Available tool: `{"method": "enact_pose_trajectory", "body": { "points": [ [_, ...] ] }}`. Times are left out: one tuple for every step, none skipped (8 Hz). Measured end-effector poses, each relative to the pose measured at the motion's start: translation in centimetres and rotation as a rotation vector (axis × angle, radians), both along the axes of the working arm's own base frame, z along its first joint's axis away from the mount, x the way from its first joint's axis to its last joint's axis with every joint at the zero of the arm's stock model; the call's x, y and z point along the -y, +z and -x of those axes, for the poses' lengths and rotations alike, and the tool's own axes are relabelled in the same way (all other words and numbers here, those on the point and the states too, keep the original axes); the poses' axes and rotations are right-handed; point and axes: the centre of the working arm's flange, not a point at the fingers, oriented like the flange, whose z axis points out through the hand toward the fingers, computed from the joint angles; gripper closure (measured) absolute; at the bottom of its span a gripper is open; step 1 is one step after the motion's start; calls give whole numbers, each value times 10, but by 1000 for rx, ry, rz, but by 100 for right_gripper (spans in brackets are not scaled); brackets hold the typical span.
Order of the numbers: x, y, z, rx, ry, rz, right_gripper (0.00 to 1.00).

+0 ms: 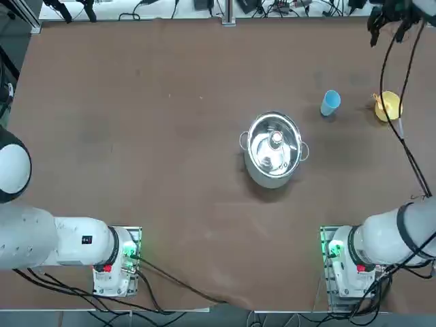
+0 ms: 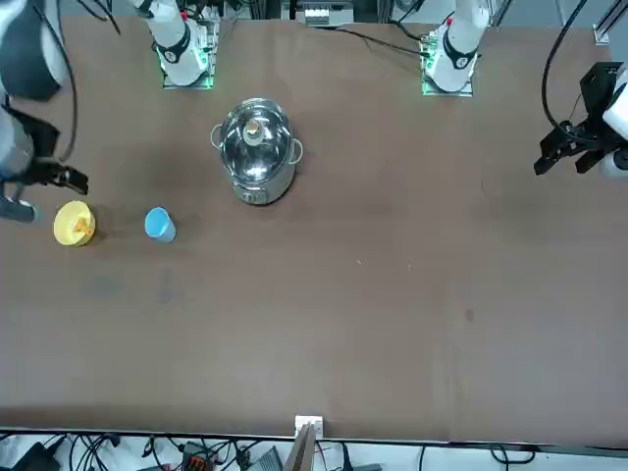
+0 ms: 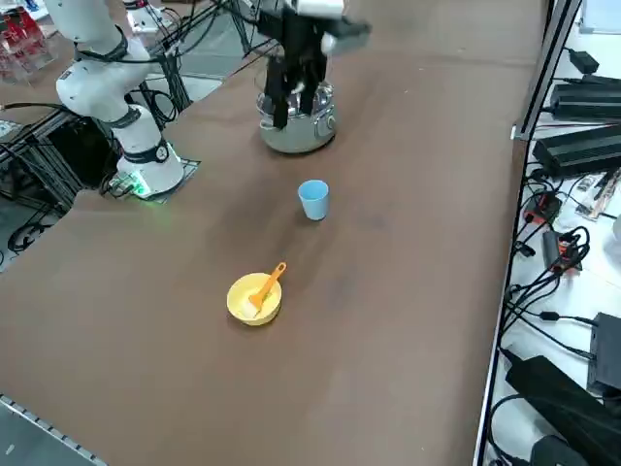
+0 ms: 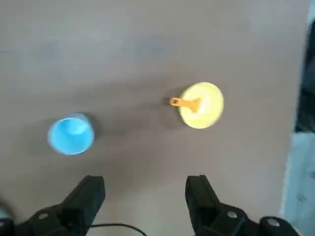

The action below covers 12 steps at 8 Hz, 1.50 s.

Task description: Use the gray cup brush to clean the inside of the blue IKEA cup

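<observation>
The blue IKEA cup [image 1: 330, 102] stands upright on the brown table, to the right of the steel pot; the side view also catches the cup [image 3: 313, 199]. The cup brush [image 3: 269, 283] leans inside a yellow cup [image 1: 389, 106], its orange handle [image 4: 184, 102] sticking out over the rim. My right gripper [image 4: 142, 189] hangs open and empty high above the table, apart from both cups. In the top view the gripper [image 1: 385, 24] sits at the far right corner. The wrist view shows the blue cup [image 4: 71, 135] and the yellow cup [image 4: 202, 104] below, beyond the fingertips.
A shiny steel pot [image 1: 274, 148] with two side handles and a knobbed glass lid stands mid-table, left of the blue cup. A black cable [image 1: 402, 129] runs from my arm over the yellow cup's side. The table edge lies just right of the yellow cup.
</observation>
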Motion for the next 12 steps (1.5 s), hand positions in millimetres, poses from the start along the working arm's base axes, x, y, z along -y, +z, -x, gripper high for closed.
{"method": "enact_pose_trajectory", "body": {
  "points": [
    [-5, -30, -9, -9, -30, 73, 1],
    [-9, -60, -17, 4, -55, 132, 3],
    [-9, -90, -20, 19, -68, 189, 3],
    [-6, -117, -18, 37, -71, 240, 3],
    [-3, -143, -14, 56, -76, 282, 4],
    [0, -166, -9, 66, -85, 326, 4],
    [4, -188, -6, 72, -98, 371, 6],
    [10, -207, -5, 75, -115, 409, 7],
    [15, -224, -5, 74, -124, 440, 10],
    [20, -239, -4, 75, -126, 474, 12],
    [22, -253, -3, 80, -127, 505, 14],
    [24, -265, -2, 78, -124, 522, 15]
  ]
}}
